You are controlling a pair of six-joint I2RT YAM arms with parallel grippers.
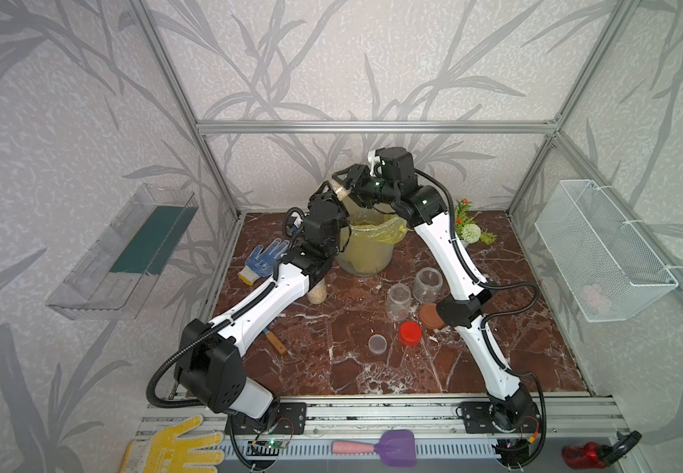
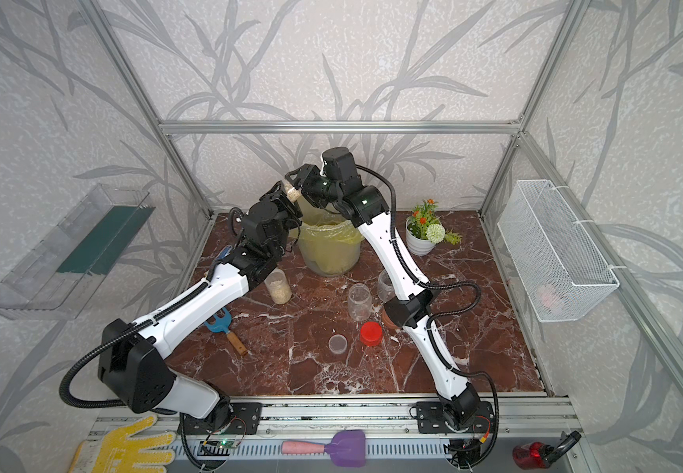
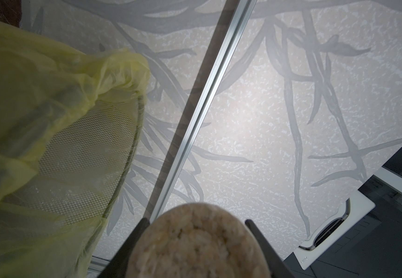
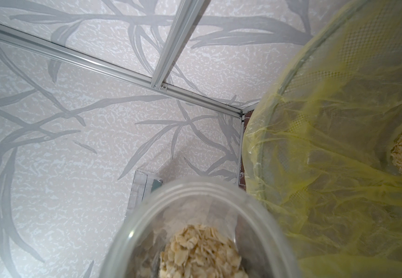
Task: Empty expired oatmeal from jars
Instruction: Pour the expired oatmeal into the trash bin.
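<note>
My left gripper [image 3: 196,227] clenches the base of a slim jar [image 1: 338,191], held tilted high above the bin [image 1: 366,262] at the far middle. My right gripper [image 1: 343,183] seems clamped near its open mouth. Oatmeal [image 4: 200,250] lies inside.

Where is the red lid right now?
In both top views the red lid sits on the marble table, toward the right side, between the clear lid and the brown lid.

Both arms are reaching high and inward, left gripper [image 1: 329,195] and right gripper [image 1: 348,182] both clamping the same jar [image 1: 339,191].
</note>
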